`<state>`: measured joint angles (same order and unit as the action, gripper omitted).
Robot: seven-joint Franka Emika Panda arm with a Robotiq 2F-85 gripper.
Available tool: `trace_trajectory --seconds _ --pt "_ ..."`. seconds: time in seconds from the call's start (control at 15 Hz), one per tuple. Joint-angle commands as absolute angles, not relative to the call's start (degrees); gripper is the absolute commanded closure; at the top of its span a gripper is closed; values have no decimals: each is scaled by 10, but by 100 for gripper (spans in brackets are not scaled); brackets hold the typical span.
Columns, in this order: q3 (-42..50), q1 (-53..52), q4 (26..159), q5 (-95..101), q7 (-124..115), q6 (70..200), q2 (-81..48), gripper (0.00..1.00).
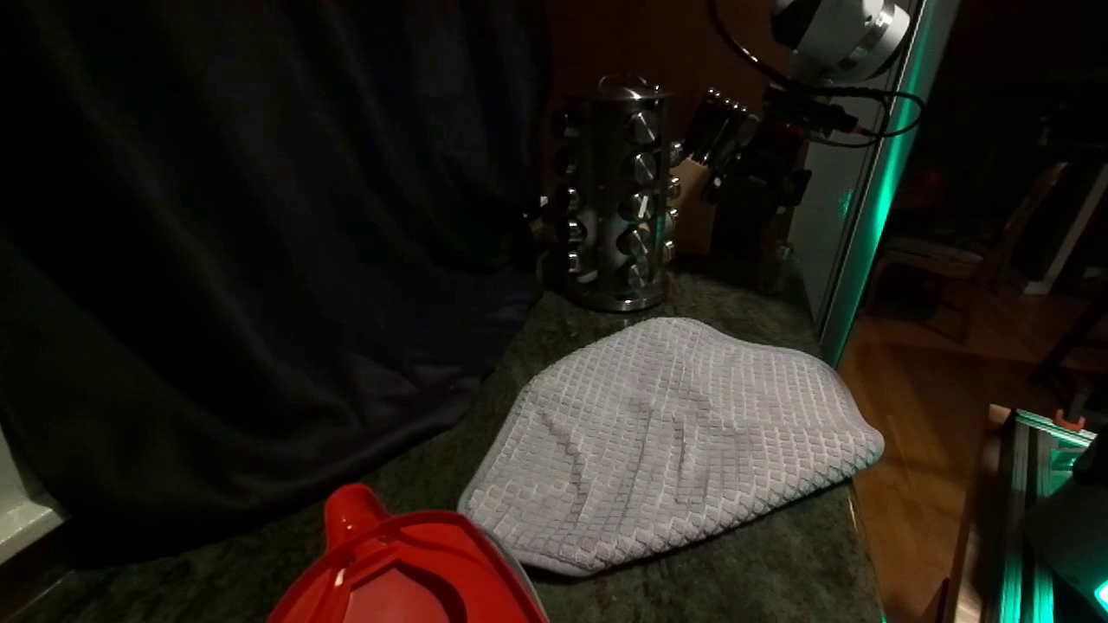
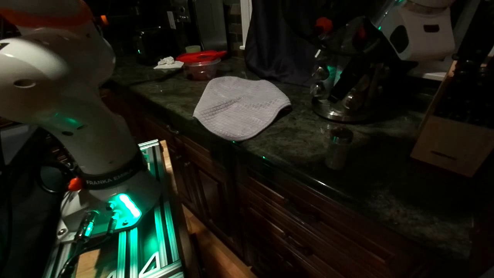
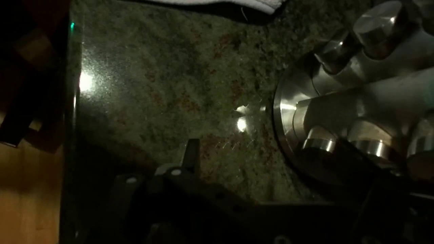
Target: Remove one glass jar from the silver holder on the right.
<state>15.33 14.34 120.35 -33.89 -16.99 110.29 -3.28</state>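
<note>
Counter [image 2: 293,141] held 1 glass jar [image 2: 338,150] upright, apart from the silver rack [image 1: 613,197]. Likely light, slick and breakable, it would want a gentle sideways squeeze just below the lid [image 2: 342,133]. The claw [image 2: 372,80] gaped wide, holding nothing visible.

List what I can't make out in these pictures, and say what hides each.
Hand: in the wrist view, one finger is lost in darkness.
Silver holder: in an exterior view, partly covered by the hand; the wrist view's right edge cuts off its upper part.
Glass jar on the counter: contents too dark to tell in an exterior view.
Red lid: cut off by an exterior view's bottom edge.
</note>
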Motion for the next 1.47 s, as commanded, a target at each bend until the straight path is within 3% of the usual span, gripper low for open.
trace_trajectory --seconds 0.0,1.4 --pt "155 151 1179 -377 -224 1108 -64 0" --pt "128 148 1068 -405 -289 1103 -206 0"
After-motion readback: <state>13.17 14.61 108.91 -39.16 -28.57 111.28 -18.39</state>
